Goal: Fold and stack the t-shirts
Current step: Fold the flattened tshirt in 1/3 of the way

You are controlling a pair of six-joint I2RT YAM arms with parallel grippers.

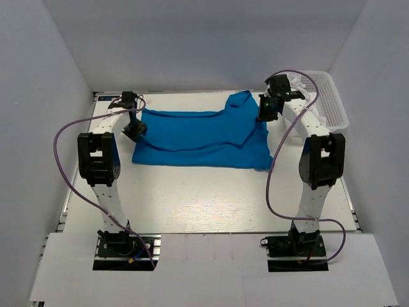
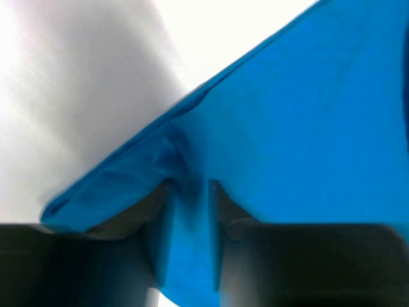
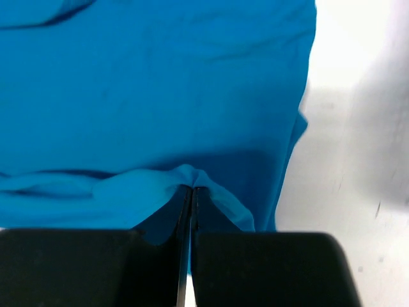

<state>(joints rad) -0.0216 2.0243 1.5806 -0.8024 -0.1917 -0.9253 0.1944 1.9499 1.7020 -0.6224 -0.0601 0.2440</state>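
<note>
I see the t-shirt (image 1: pixel 198 137) as soft matt cloth, lightly creased. The bench (image 1: pixel 192 201) looks smooth, faintly wood-grained; the upper-right basket (image 1: pixel 335 105) is plastic lattice.

The t-shirt (image 1: pixel 198 137) is plain bright blue without print, the table (image 1: pixel 204 198) is white, and the basket (image 1: pixel 332 102) far right is white lattice.

I see my left arm (image 1: pixel 105 192) and right arm (image 1: pixel 311 198): white links, black joint housings, a looping purple cable (image 1: pixel 56 147) on each, black bases (image 1: pixel 124 254).
</note>
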